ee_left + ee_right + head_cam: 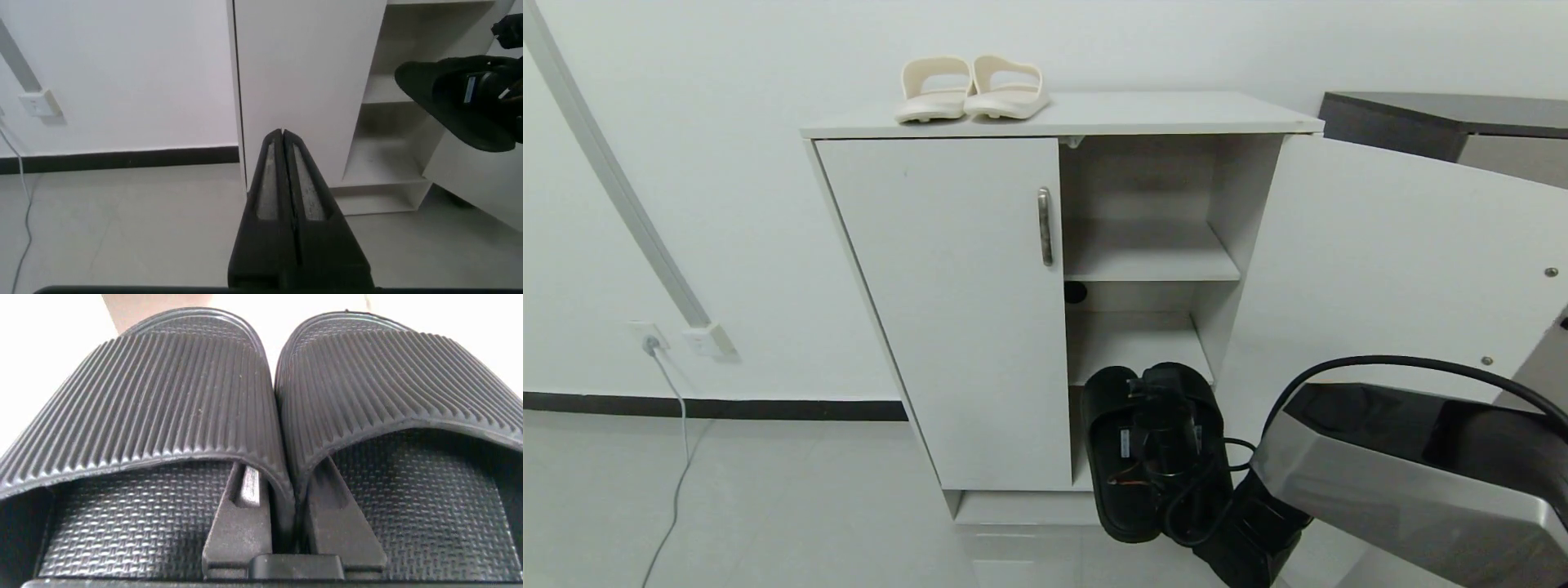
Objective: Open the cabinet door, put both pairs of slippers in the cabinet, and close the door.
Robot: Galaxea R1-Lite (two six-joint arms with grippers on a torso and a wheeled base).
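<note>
The white cabinet has its left door closed and its right door swung wide open, baring two inner shelves. On its top lies a beige pair of slippers. My right gripper is shut on a black pair of slippers, held side by side just in front of the open compartment's lower part. In the right wrist view one finger sits inside each black slipper, pinching their inner walls together. My left gripper is shut and empty, low over the floor, facing the cabinet and the black slippers.
A wall socket with a cable hanging to the floor is on the left, below a slanting grey conduit. Dark furniture stands behind the open door. Open floor lies left of the cabinet.
</note>
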